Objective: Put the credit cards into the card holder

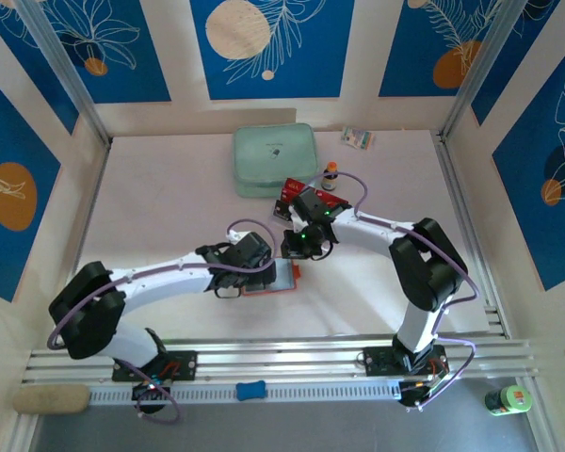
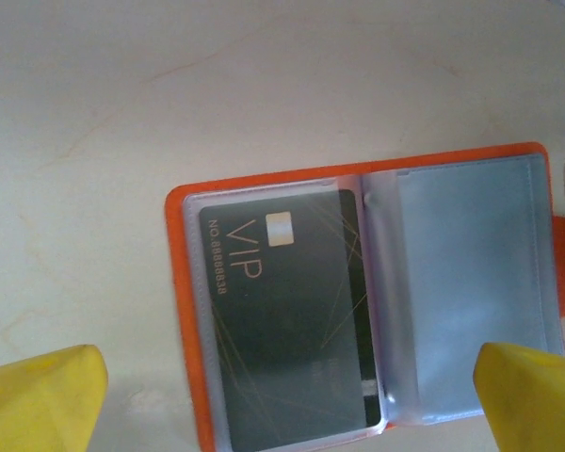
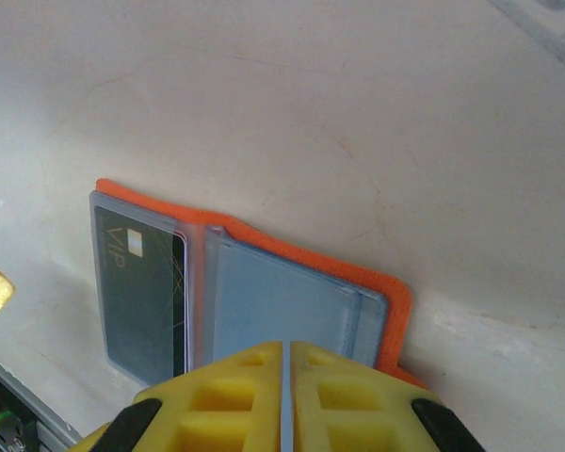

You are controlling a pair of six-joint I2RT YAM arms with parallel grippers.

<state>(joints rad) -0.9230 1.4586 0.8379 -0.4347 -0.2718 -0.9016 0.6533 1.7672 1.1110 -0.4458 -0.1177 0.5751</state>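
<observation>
The orange card holder (image 2: 184,311) lies open on the table, also seen in the right wrist view (image 3: 292,250) and from above (image 1: 284,280). A black credit card (image 2: 282,320) marked VIP sits in its left clear pocket (image 3: 137,292). The greyish sleeves (image 2: 471,282) on the right are empty. My left gripper (image 2: 287,405) hovers open over the holder, one yellow finger (image 2: 38,400) on each side (image 1: 254,262). My right gripper (image 3: 287,347) is shut at the near edge of the right sleeves, with only a narrow gap between its pads (image 1: 301,243). Red credit cards (image 1: 290,192) lie behind the right gripper.
A mint-green zipped pouch (image 1: 275,160) lies at the back centre, next to the red cards. A small bottle (image 1: 330,174) stands to its right and a small packet (image 1: 358,138) lies near the back wall. Metal frame posts rise at both back corners.
</observation>
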